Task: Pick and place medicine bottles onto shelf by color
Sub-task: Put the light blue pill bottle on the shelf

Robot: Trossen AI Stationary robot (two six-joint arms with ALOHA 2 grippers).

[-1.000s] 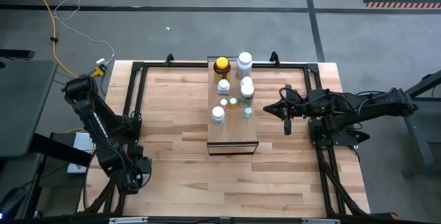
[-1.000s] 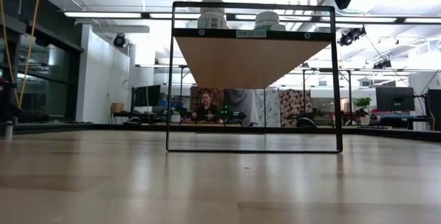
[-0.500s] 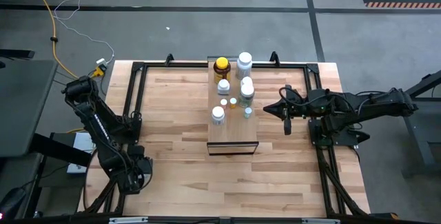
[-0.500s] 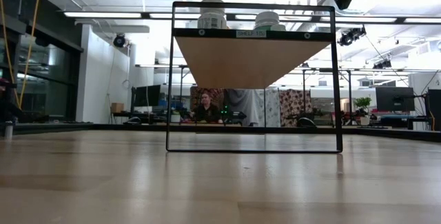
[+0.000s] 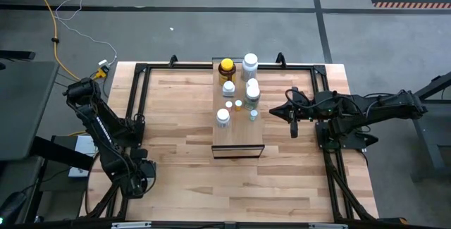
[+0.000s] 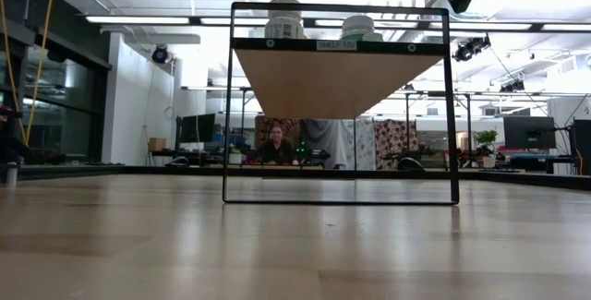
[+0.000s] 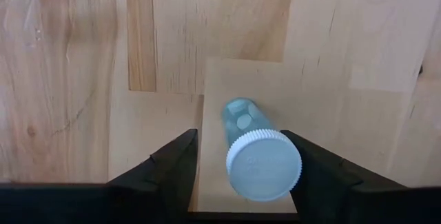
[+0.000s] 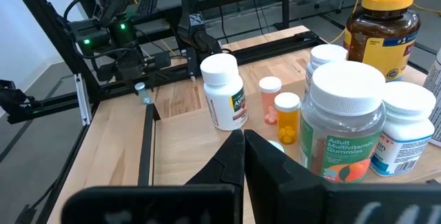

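The shelf, a raised light-wood board in a black frame, carries the medicine bottles: an amber one with a yellow cap, several white ones and tiny orange ones. My right gripper is shut and empty just right of the shelf, at bottle height; its wrist view shows the bottles close ahead. My left gripper is at the table's left edge, pointing down and open. A pale blue-green bottle with a white cap stands between its fingers, with a gap on either side of its body.
The black frame holds the shelf above the tabletop, with free room under it. Black rails run along the table's left, far and right sides. A pale wooden panel lies under the left gripper. A person sits far behind the table.
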